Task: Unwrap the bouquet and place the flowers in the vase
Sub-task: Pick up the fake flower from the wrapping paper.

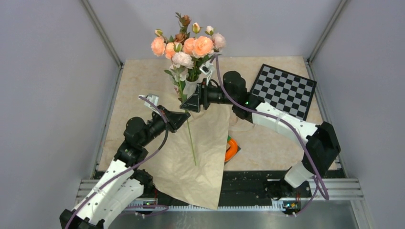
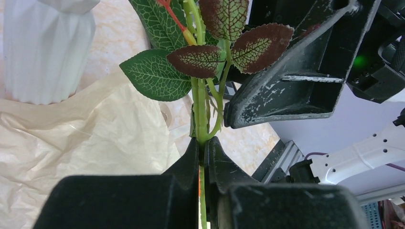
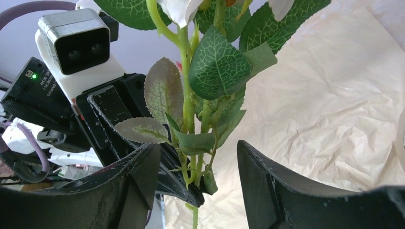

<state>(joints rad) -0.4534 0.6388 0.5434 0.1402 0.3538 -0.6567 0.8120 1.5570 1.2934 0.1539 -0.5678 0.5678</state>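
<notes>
The counter (image 1: pixel 267 138) carries the paper (image 1: pixel 200 157), which lies flat and open and reaches from the middle of the counter to its near edge, so the unwrapping looks finished. The step in hand appears to be getting the flowers (image 1: pixel 188 47) across to the vase (image 2: pixel 43 57). They hang in the air over the paper's far end, clear of it. Their long axis runs roughly upright, blooms at the top toward the far wall and cut stem ends pointing down over the paper; whether they lean a little cannot be told. The vase stands upright on the counter just beside the paper's far edge and close to the stems, and from above it is mostly hidden behind leaves and the right arm. The left tool (image 2: pixel 203 143) is pressed together on the green stems below the lowest leaves and carries the bunch alone. The right tool (image 3: pixel 196 150) sits just above it with its jaws spread either side of the stems, touching neither side. My reading is a handover or a two-handed steadying. The next move calls for the stem ends to rise above the scalloped rim, line up with the narrow mouth and go straight down. An orange ring (image 1: pixel 231 149) peeks out at the paper's right edge.
</notes>
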